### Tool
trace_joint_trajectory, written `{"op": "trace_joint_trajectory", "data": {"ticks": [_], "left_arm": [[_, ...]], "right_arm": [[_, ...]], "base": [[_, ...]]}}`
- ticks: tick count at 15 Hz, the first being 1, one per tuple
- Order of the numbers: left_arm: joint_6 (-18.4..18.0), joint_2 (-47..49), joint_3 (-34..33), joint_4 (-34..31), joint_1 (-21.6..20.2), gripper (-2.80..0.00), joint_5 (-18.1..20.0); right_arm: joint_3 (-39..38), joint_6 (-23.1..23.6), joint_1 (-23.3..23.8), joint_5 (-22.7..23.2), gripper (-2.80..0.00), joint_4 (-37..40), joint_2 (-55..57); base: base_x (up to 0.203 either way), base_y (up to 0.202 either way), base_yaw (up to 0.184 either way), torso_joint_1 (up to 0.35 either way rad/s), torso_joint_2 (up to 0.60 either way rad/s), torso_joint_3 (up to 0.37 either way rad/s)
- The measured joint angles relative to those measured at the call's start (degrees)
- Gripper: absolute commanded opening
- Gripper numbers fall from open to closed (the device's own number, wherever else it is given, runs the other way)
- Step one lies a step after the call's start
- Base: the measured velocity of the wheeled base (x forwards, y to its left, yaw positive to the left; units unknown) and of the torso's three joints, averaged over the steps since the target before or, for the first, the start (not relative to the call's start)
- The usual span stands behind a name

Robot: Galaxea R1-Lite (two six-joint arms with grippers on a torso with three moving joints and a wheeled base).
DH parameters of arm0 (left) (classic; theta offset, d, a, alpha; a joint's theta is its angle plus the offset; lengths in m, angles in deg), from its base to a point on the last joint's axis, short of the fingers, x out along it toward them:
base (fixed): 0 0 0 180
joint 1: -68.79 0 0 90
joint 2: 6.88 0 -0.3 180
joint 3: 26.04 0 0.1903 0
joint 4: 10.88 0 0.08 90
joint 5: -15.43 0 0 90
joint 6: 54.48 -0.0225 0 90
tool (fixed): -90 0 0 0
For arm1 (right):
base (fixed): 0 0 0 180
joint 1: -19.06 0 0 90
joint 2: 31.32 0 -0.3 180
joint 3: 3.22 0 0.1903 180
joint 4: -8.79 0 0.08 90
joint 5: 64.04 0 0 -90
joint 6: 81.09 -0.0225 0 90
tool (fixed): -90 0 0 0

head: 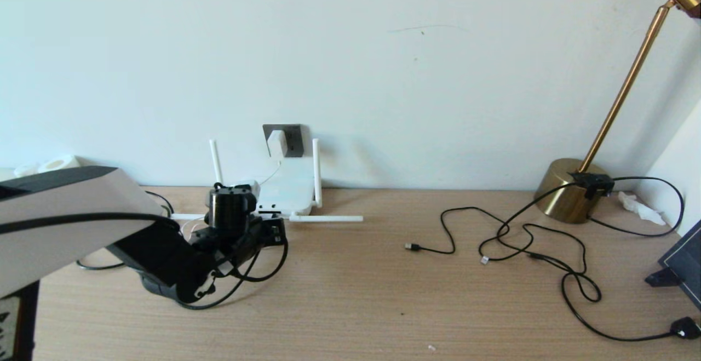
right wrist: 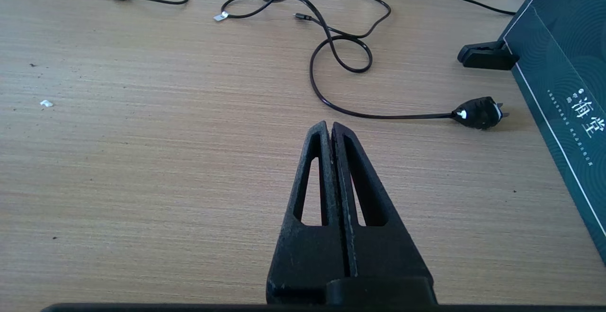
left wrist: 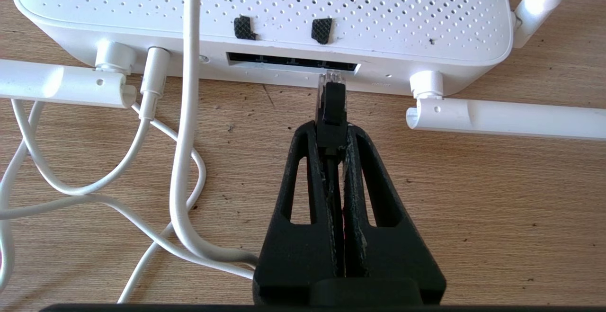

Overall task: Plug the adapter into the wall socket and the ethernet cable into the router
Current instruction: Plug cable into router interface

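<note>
My left claw [left wrist: 331, 127] is clamped on the ethernet cable [left wrist: 333, 101], plug tip right at the router [left wrist: 265, 13] port slot; slight misalignment jams it. Right claw [right wrist: 330, 129] pressed together, idle.

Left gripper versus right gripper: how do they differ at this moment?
The left gripper is shut on the ethernet cable, its clear plug tip at the router port row; the right gripper is shut on nothing. The left gripper faces the router on the left of the table; the right gripper faces bare table near a black power plug. Both are black and look alike.
</note>
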Motion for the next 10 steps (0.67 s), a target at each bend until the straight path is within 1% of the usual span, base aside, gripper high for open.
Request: {"op": "trace_joint_trajectory", "data": {"ticks": [10], "left_arm": [[0.0, -0.2, 0.0, 0.0, 0.0, -2.8, 0.3]], "right_arm": [[0.0, 0.0, 0.0, 0.0, -2.8, 0.0, 0.0]], "base": [[0.0, 0.0, 0.0, 0.0, 0.0, 0.0]]}}
